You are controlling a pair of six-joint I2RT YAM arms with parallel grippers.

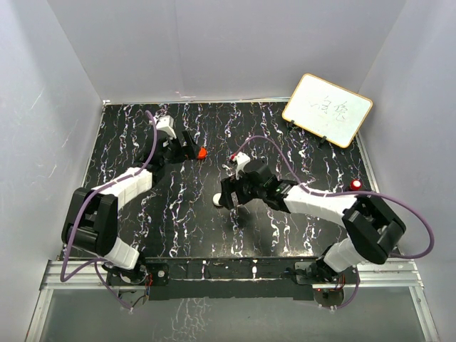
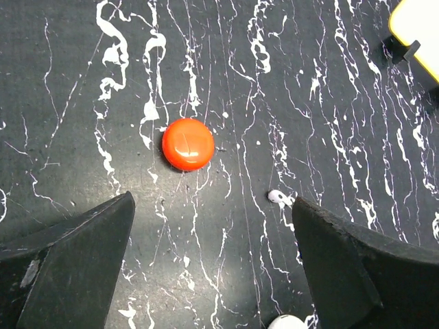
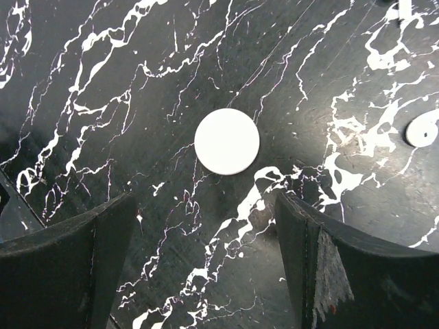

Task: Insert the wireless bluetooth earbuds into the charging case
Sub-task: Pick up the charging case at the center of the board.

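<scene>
Two robot arms reach over a black worktop [image 1: 178,228] veined with white. The left gripper [image 2: 212,202] has its two dark fingers [image 2: 75,267] spread wide apart, holding and touching nothing. One red round puck [image 2: 188,144] lies flat on the worktop just beyond the fingertips, toward the far edge and left of the middle. The right gripper [image 3: 206,199] also has its two fingers [image 3: 68,253] well apart and empty. One white round puck [image 3: 227,141] lies flat just beyond its fingertips, near the middle of the worktop and clear of both. One small white bit [image 2: 276,197] lies near the left gripper's right finger, too small to identify. The earbuds cannot be picked out for certain. A tiny red speck [image 1: 233,158] sits close to the right wrist, and it is unclear whether it lies on the worktop or belongs to the arm. One yellow-framed whiteboard [image 1: 328,109] stands tilted at the far right corner.
</scene>
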